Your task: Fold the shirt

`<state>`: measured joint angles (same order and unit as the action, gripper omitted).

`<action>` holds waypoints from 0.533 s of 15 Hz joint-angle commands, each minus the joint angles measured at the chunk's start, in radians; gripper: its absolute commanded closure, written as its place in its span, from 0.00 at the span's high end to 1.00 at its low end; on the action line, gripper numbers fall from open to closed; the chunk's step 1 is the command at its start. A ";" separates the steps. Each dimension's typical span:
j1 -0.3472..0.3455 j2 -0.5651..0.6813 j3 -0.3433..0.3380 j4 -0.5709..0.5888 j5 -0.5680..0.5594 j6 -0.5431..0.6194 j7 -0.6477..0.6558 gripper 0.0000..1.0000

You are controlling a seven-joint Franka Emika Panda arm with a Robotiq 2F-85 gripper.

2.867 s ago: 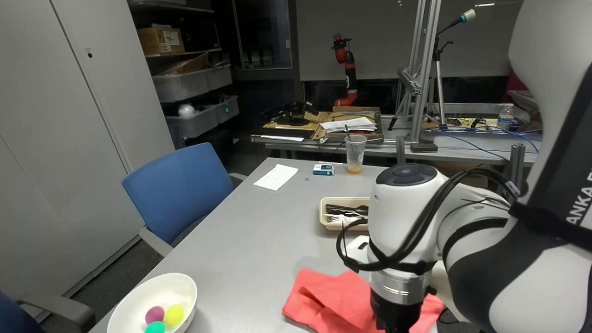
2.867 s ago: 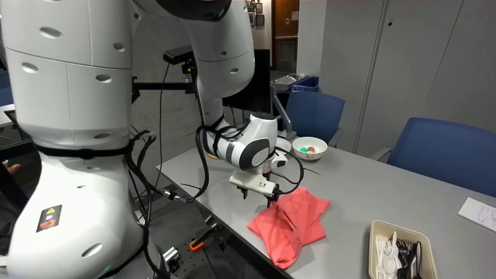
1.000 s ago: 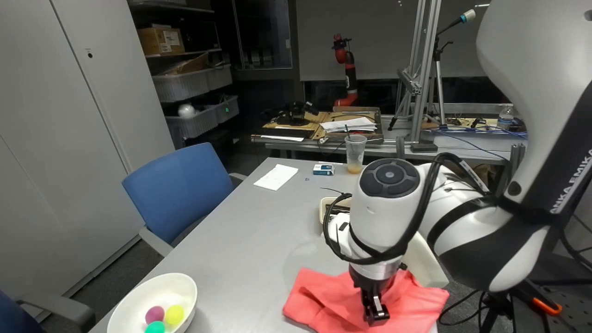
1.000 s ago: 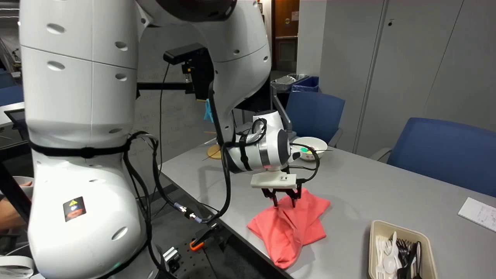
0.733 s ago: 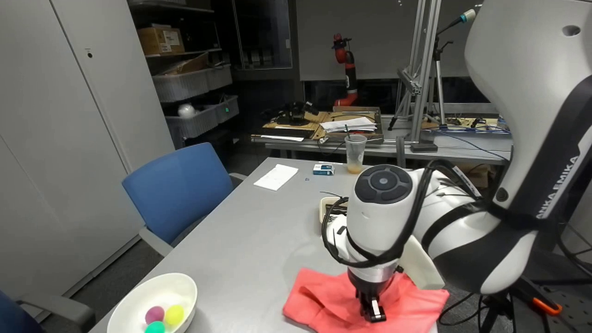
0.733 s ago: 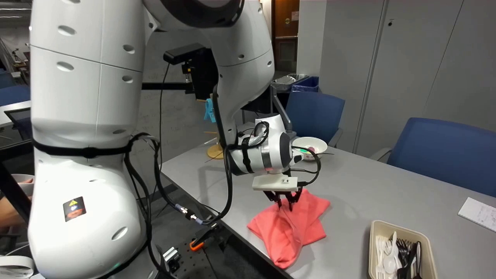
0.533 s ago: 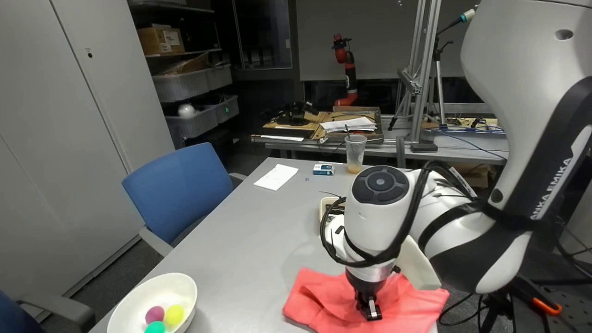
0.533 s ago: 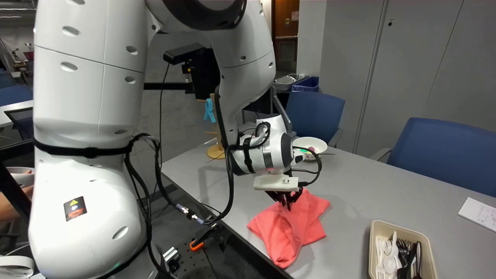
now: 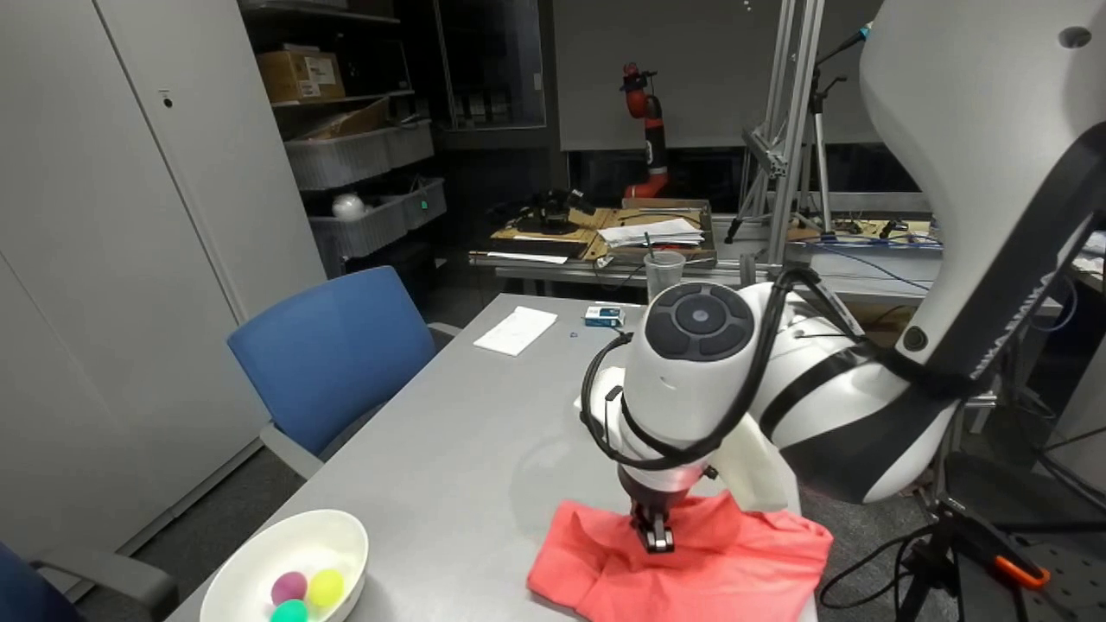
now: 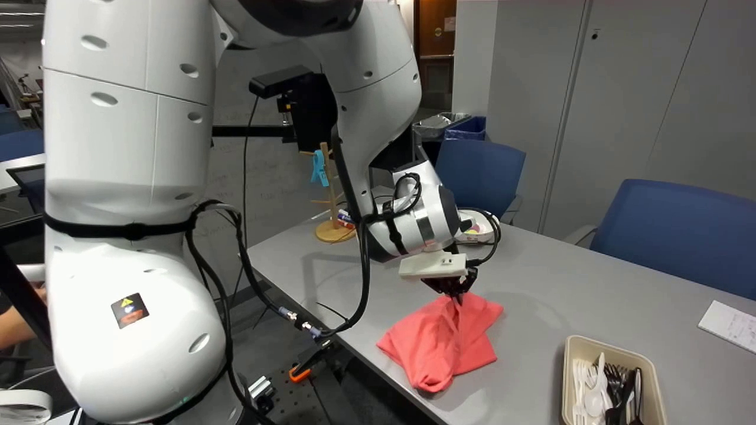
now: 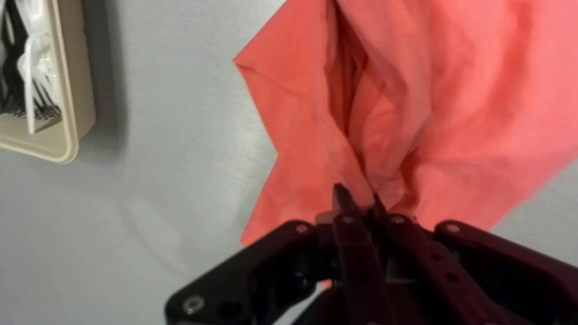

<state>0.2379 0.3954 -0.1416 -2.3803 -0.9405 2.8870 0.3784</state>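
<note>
The coral-red shirt (image 10: 437,348) lies crumpled on the grey table, and it shows in both exterior views. Seen from the wrist, creases in the shirt (image 11: 487,113) run together toward my gripper (image 11: 356,192). Its two dark fingertips have come together around a pinched ridge of the cloth. In an exterior view the gripper (image 10: 458,300) points down over the far part of the shirt, and the fabric rises to a peak under it. From another angle the gripper (image 9: 654,537) covers a stretch of the shirt (image 9: 734,566). How much cloth is pinched is hidden.
A white bowl (image 9: 238,557) with coloured balls stands on the table. A beige tray (image 11: 83,104) of plastic cutlery sits beside the shirt. Paper (image 9: 516,331), a small box (image 9: 604,316) and a clear cup (image 9: 664,269) lie farther off. The shirt reaches near a table edge.
My gripper has come down onto the shirt and shut on a fold. Since then it has shifted and risen slightly, drawing one end of the shirt inward.
</note>
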 commanded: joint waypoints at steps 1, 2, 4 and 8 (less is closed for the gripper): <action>0.102 0.010 -0.112 0.065 -0.167 -0.038 0.206 0.02; 0.112 0.017 -0.123 0.073 -0.190 -0.052 0.244 0.32; 0.130 0.030 -0.138 0.084 -0.228 -0.081 0.308 0.40; 0.154 0.038 -0.142 0.086 -0.284 -0.123 0.411 0.69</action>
<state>0.3515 0.4190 -0.2613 -2.3117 -1.1701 2.7962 0.6979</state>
